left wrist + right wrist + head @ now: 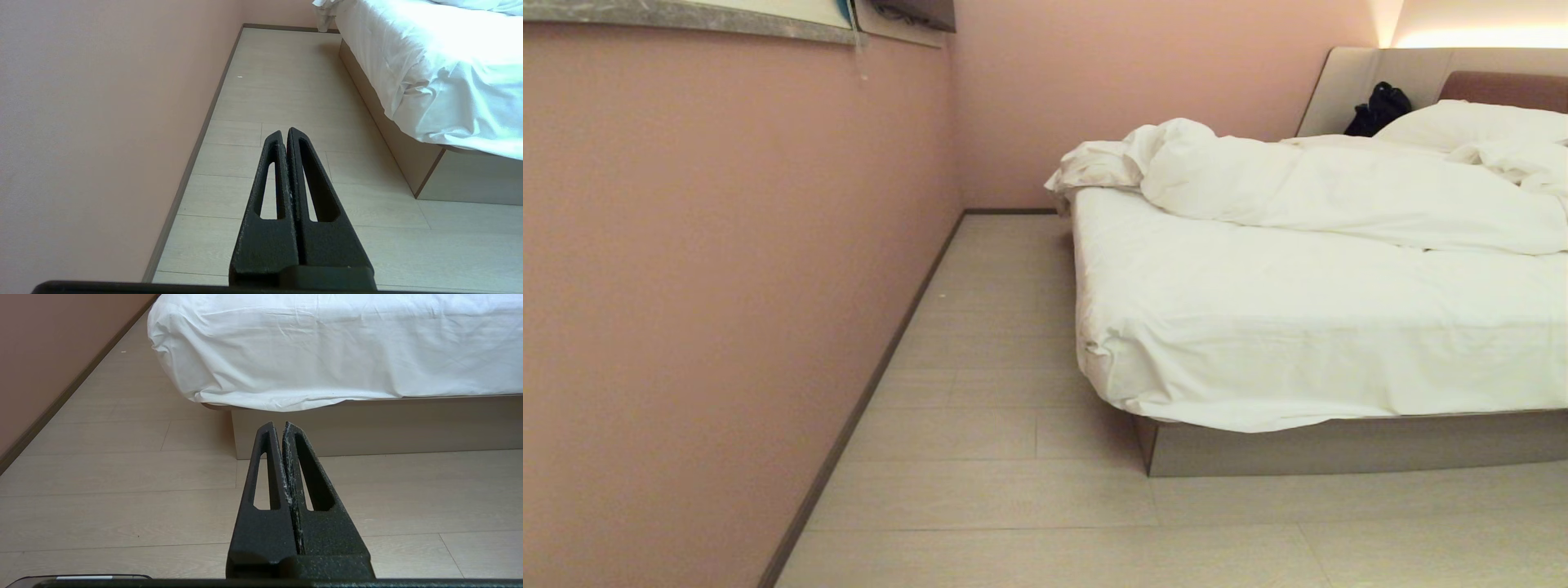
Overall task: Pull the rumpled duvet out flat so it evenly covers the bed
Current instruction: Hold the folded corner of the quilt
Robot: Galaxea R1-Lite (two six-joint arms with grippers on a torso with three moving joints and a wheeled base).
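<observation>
The bed (1339, 445) stands on the right on pale floor (980, 490); the rumpled duvet (1323, 192) lies bunched across its far half, with a pillow (1470, 122) beyond it.

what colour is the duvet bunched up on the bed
Plain white, no pattern. The duvet shows best in the head view, heaped toward the headboard end.

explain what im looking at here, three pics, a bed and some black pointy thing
These come from one two-armed robot standing at the foot corner of a bed. The wide picture is its head camera: a rumpled duvet is bunched toward the headboard end, leaving the sheet bare, with a pillow and a dark object behind it. The other two pictures come from wrist cameras. The black pointy things are the left claw and right claw, both shut, holding nothing, pointing over the floor.
</observation>
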